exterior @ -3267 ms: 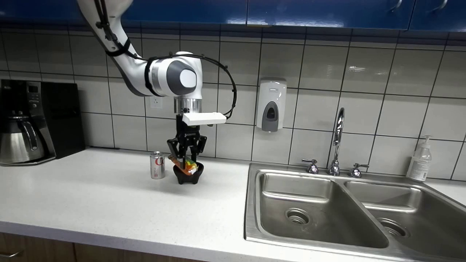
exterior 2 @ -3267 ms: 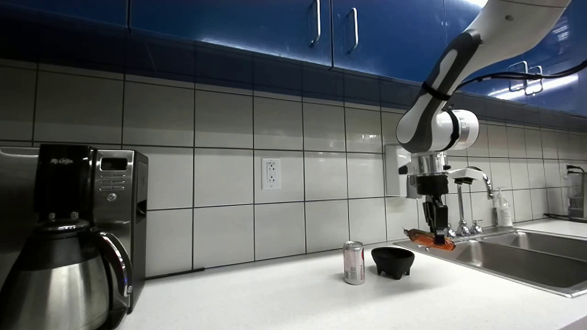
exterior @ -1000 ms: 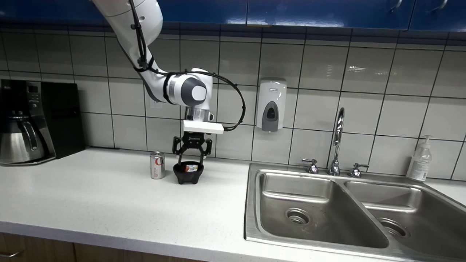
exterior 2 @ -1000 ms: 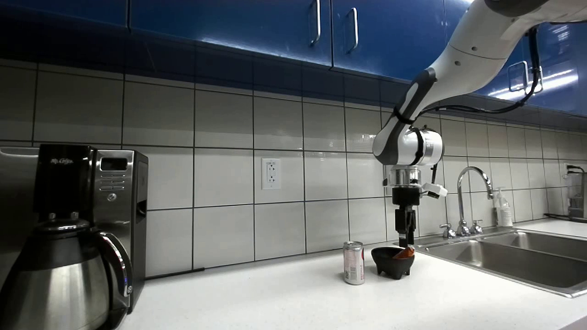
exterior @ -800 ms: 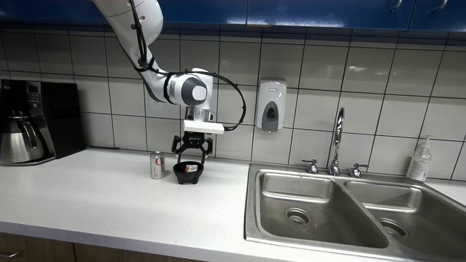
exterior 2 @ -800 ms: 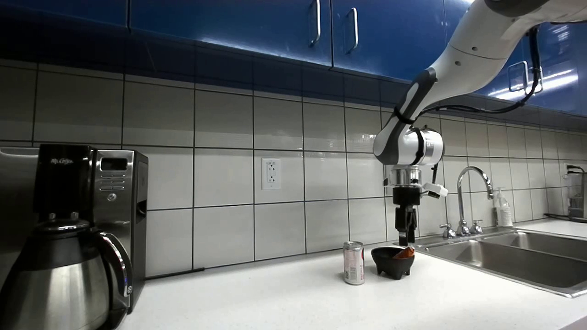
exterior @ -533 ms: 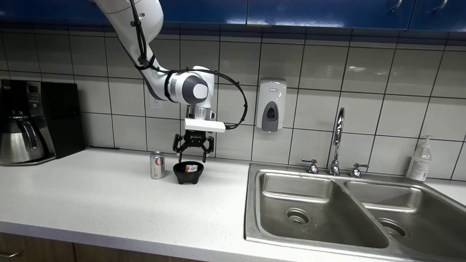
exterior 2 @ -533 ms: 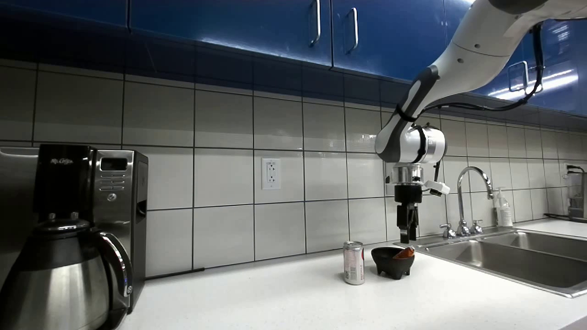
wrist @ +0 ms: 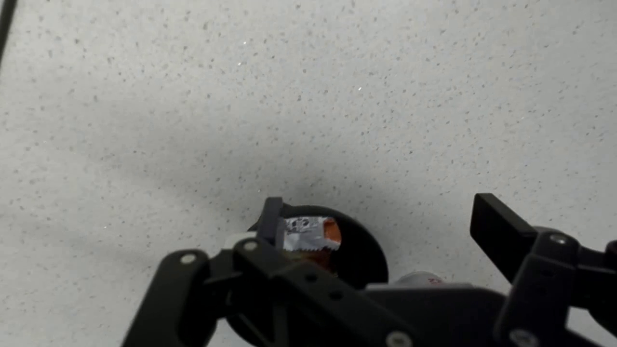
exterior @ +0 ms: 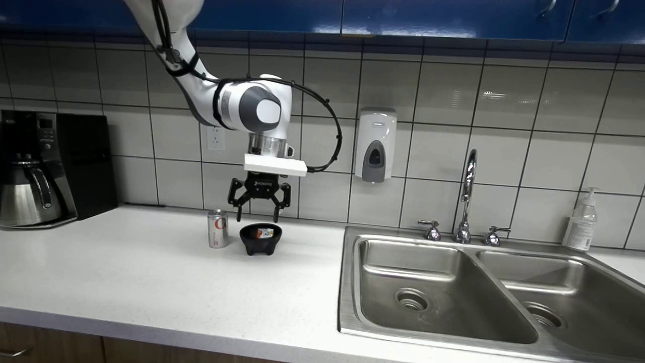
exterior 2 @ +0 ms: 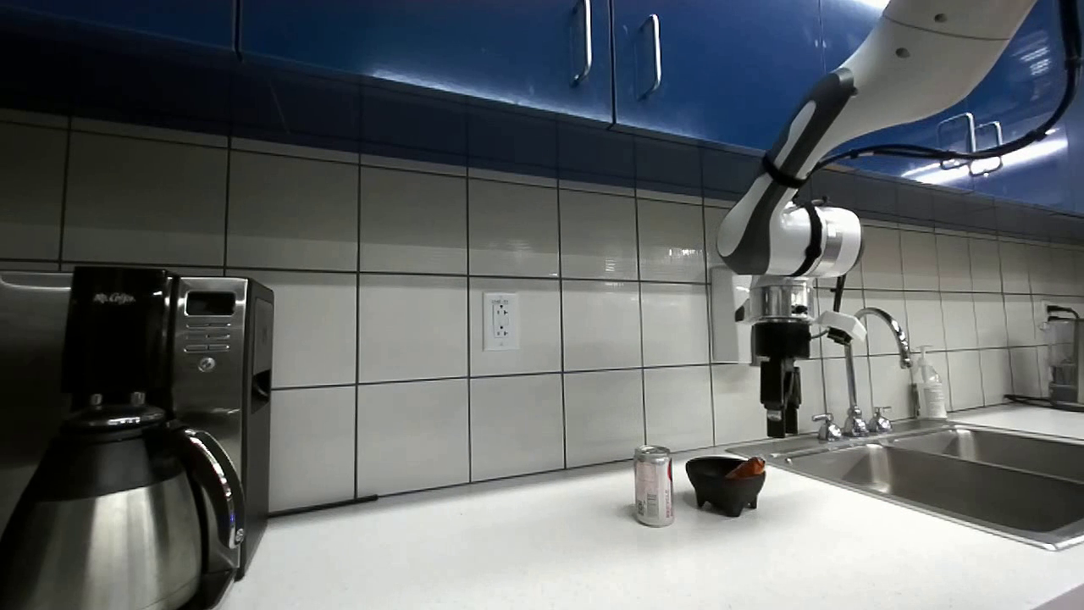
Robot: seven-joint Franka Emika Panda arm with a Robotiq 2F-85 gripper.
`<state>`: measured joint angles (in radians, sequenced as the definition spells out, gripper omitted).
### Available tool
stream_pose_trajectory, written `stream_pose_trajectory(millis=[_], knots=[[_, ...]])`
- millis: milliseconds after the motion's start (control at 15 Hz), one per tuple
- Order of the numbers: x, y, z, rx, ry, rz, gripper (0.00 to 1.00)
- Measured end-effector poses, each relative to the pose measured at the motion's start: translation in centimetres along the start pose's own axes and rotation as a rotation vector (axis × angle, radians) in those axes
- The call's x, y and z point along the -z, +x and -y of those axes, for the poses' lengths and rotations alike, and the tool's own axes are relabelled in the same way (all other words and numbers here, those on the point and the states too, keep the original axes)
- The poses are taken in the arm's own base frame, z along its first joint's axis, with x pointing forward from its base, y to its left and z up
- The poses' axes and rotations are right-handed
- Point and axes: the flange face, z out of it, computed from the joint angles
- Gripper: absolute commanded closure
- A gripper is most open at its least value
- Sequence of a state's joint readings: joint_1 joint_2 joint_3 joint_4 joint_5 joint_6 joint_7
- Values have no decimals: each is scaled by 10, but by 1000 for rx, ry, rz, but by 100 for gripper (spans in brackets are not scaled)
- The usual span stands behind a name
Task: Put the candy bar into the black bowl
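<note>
The claw (exterior: 257, 216) hangs above the black bowl (exterior: 260, 246), its fingers (wrist: 501, 236) spread wide with nothing between them. It isn't squarely over the bowl, mind: in the wrist view one finger covers part of the rim, while its partner sits out past the bowl, over the counter (wrist: 337, 120). Both exterior views show air between fingertips and rim.

Down in the bowl is the candy bar (exterior 2: 746, 468), free of the claw; in an exterior view one end pokes up at a tilt by the rim, the rest hidden by the bowl's wall. So I'd call the placing and letting-go both done; what's left, to my mind, is getting the arm (exterior: 204, 101) out of the way. I'd want a straight lift from the bowl first, fingers apart, and only then a swing aside. A low finger could snag that raised end and flick the bar out.

Just beside the bowl, not touching it, stands the silver can (exterior: 217, 229), near enough to suffer from a careless sweep. Across the bowl from the can lies the sink (exterior: 453, 312); well apart from the bowl, beyond the can, sits the coffee maker (exterior: 85, 166).
</note>
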<state>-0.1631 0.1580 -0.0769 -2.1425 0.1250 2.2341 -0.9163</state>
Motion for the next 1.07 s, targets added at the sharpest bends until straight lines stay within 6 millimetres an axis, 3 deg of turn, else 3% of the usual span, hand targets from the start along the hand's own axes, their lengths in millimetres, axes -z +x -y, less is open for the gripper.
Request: stream_pose_trajectory(millis=[733, 1067], knots=[[9, -93, 104, 11, 38, -3, 0], [12, -122, 145, 45, 27, -10, 0]])
